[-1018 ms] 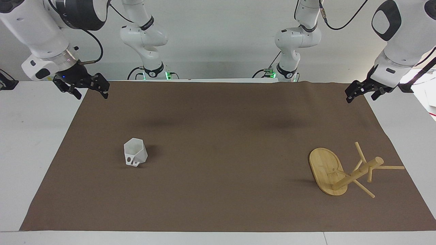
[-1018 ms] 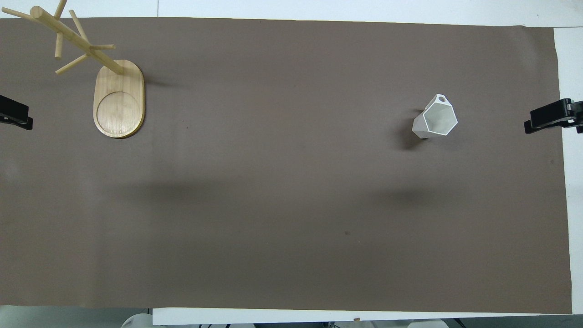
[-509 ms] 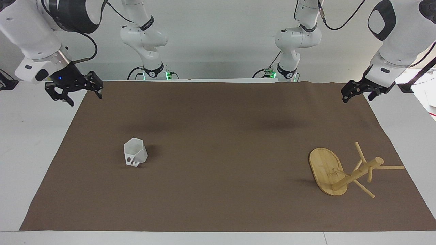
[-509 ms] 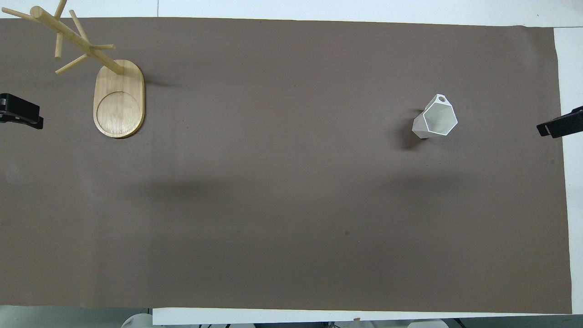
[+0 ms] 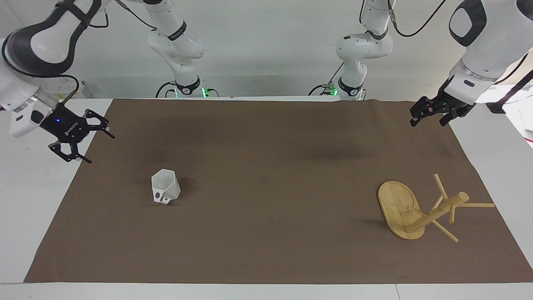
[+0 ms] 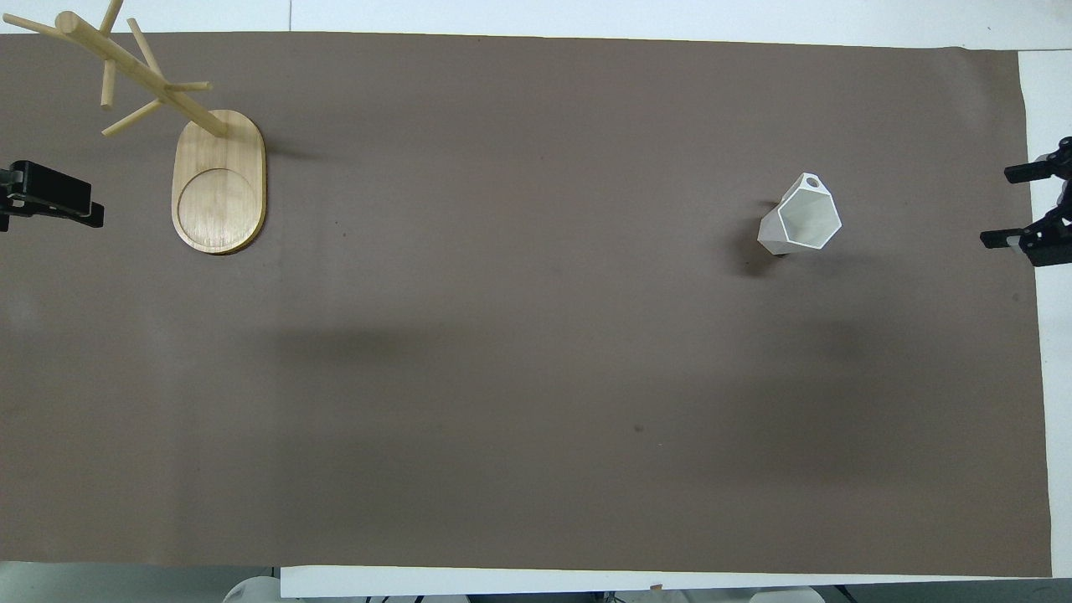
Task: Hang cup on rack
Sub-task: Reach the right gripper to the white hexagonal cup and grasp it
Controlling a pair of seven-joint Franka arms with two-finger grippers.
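The right gripper (image 5: 85, 139), fingers spread and empty, hangs over the mat's edge; the small white faceted plastic cup (image 5: 165, 191) stands well apart from it on the brown mat. The left gripper (image 5: 433, 113), its fingers open, waits well apart from the light bamboo mug rack (image 5: 420, 208). A clumsy pinch on those slanted facets could tip the cup.

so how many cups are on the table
1. The white faceted cup stands upright on the brown mat toward the right arm's end, well apart from the bamboo rack. None looks hidden.
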